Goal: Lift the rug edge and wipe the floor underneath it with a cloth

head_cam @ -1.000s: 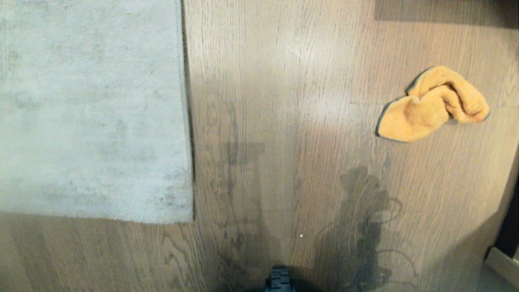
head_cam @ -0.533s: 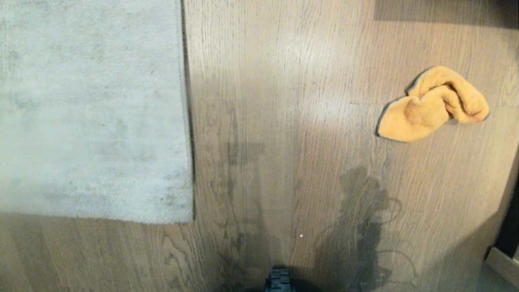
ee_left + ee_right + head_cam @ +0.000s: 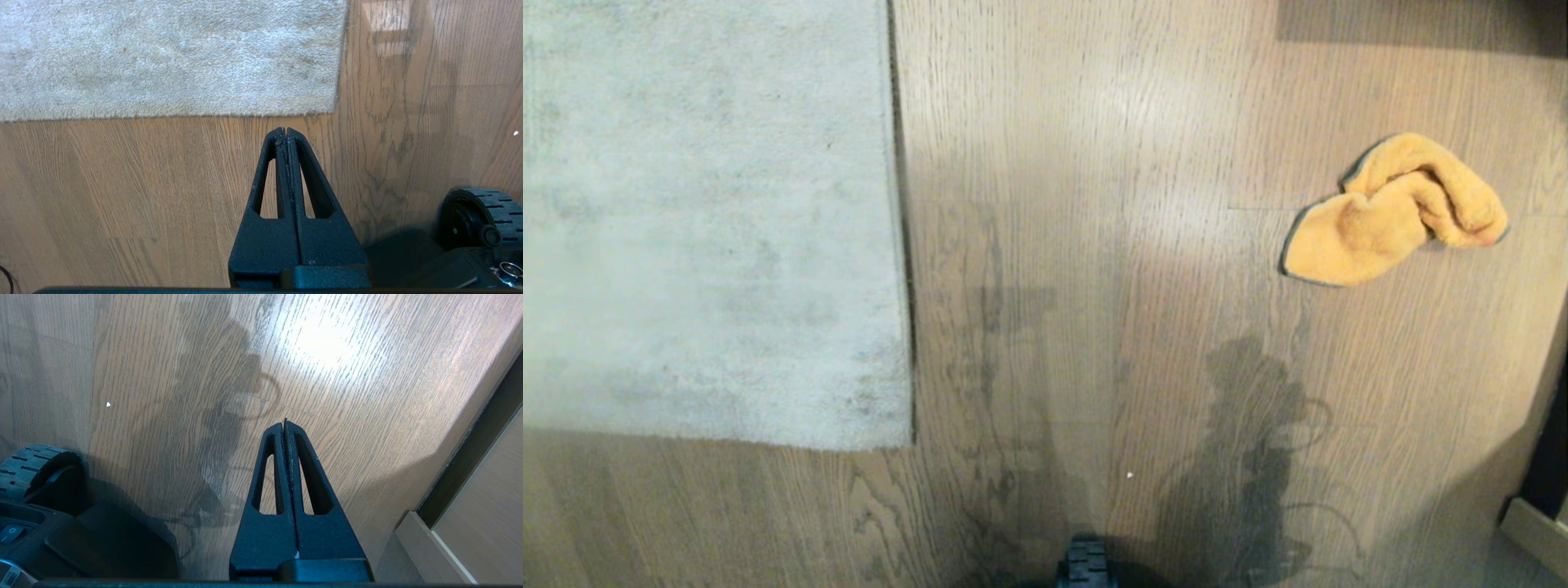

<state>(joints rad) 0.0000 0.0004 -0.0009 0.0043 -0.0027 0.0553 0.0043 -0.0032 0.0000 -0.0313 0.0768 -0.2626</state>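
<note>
Left end effector (image 3: 287, 130): fingers pressed together, nothing between them; it hangs above bare floor, its tips just short of the rug's near edge.
Right end effector (image 3: 285, 422): fingers together as well, empty; it hangs over bare planks with no cloth or rug in its own view.
Rug edge (image 3: 900, 245): straight side of the pale grey mottled rug (image 3: 163, 57), lying flat on the floor. The rug's corner (image 3: 333, 110) sits ahead of the left end effector and slightly toward the robot's base.
Floor (image 3: 1094, 163): light brown wood planks with dark grain, shadowed ahead of both end effectors.
Cloth (image 3: 1392, 212): mustard-orange, fluffy, crumpled with a dark trim showing; it lies on the floor on the right end effector's side, well apart from the rug edge and untouched.
Wheel (image 3: 478, 216): black ribbed wheel of the base, beside the left end effector, on the side facing the right end effector.
Skirting (image 3: 433, 547): pale strip with a dark gap, on the outer side of the right end effector.
</note>
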